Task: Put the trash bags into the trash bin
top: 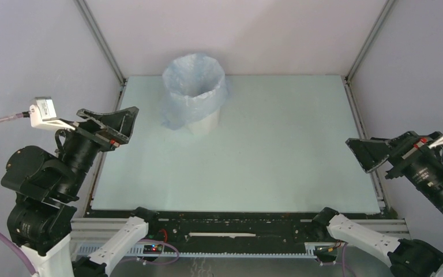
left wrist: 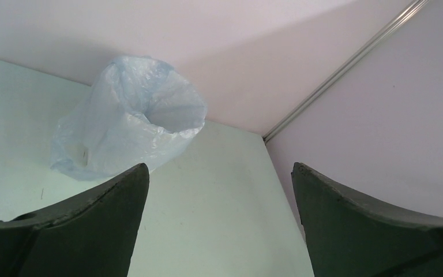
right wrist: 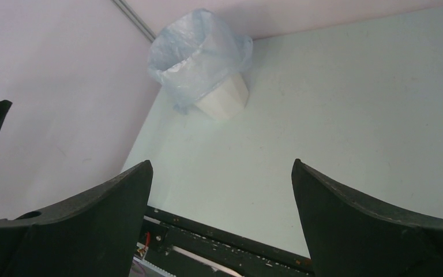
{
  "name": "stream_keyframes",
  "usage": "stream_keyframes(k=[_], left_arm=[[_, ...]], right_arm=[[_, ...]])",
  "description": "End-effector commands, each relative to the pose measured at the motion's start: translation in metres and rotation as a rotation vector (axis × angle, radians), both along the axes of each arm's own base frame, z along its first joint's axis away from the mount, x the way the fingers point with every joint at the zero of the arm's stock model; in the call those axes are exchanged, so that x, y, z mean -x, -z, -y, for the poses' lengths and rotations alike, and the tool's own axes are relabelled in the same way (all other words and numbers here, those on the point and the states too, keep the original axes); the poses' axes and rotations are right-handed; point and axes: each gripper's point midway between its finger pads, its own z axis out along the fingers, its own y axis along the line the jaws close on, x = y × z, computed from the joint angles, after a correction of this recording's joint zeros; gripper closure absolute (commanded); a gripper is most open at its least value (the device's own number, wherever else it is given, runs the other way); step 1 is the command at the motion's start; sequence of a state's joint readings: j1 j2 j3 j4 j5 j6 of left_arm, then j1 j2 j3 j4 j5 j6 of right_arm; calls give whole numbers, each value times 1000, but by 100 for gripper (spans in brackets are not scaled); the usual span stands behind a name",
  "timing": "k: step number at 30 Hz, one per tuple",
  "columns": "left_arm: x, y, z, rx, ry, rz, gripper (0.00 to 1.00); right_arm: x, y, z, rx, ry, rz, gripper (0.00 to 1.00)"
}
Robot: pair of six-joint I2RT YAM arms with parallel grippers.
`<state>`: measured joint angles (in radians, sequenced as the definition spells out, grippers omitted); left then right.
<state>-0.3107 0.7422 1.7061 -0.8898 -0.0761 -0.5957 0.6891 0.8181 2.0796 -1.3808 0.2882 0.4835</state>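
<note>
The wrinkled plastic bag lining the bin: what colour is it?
The wrinkled plastic bag is translucent pale blue, clearest from the right wrist.

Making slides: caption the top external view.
Blue trash bag draped over white bin; left fingers and right fingers open, away from it.

Trash bin [top: 207,123], near the table's [top: 265,173] far edge: rim and upper wall hidden under trash bag [top: 193,86]; only the lower white wall shows. Left wrist view: bin wholly covered. Bin floor: unseen. Right arm [top: 432,173]: cut off by right picture edge.
</note>
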Motion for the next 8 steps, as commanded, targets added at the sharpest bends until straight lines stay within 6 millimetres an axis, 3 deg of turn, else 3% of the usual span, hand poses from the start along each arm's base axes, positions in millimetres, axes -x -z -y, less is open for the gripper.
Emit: stream_keyframes(k=[1, 8], left_arm=[[10, -17, -8, 35, -26, 64, 2], [10, -16, -9, 28, -30, 54, 1]], right_arm=[[-18, 3, -12, 56, 4, -26, 0], [-20, 2, -5, 69, 41, -18, 0]])
